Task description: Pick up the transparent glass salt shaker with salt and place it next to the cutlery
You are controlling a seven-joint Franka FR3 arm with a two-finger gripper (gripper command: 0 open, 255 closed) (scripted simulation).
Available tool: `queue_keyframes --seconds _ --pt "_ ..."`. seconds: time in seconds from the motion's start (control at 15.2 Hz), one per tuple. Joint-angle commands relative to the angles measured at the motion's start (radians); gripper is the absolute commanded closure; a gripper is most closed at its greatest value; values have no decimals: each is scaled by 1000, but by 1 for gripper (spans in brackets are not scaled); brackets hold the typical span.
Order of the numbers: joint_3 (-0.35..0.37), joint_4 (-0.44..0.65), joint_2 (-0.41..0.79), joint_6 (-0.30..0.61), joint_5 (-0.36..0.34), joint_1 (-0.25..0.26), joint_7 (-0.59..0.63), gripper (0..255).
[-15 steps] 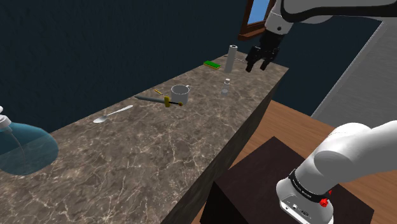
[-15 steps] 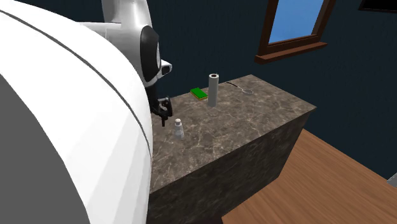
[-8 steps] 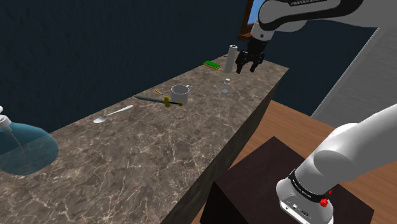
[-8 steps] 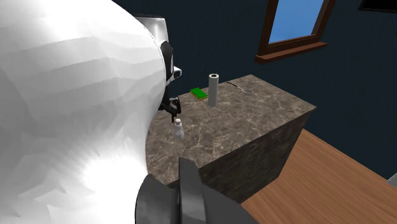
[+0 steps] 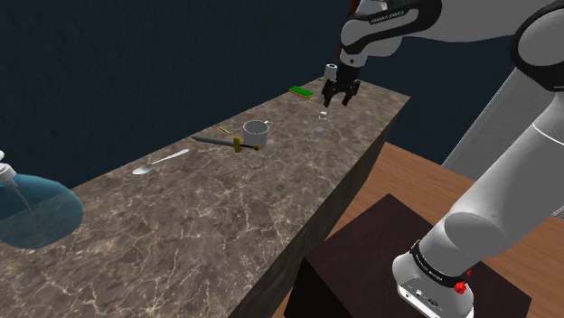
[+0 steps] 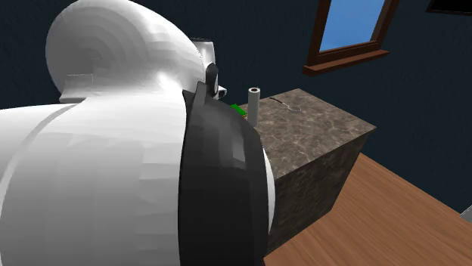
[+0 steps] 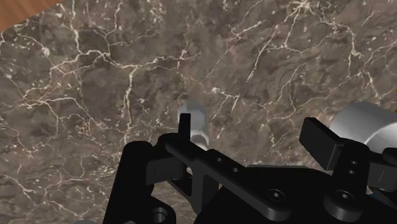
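The small clear salt shaker stands on the marbled counter near its far end. My gripper hangs open just above and behind it, in front of a grey cylinder. In the wrist view the shaker is seen from above, partly behind one fingertip, and the gripper has its fingers apart with nothing held. The cutlery lies further along the counter: a dark knife and a spoon.
A grey mug stands between shaker and knife. A green sponge lies by the cylinder, with another spoon near the counter's end. A blue glass vessel sits at the near end. The arm's white body blocks much of the second exterior view.
The gripper has moved to the shoulder view's left and lower, from over the counter's far end to just above the salt shaker. Its fingers stay open.
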Motion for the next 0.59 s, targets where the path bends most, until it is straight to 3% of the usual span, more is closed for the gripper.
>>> queue_keyframes --seconds 0.0,0.4,0.53 --pt "-8 61 79 8 19 -8 -15 0" --pt "-17 280 323 -1 79 -47 -53 0" --pt "-15 266 332 22 82 -47 -55 0"
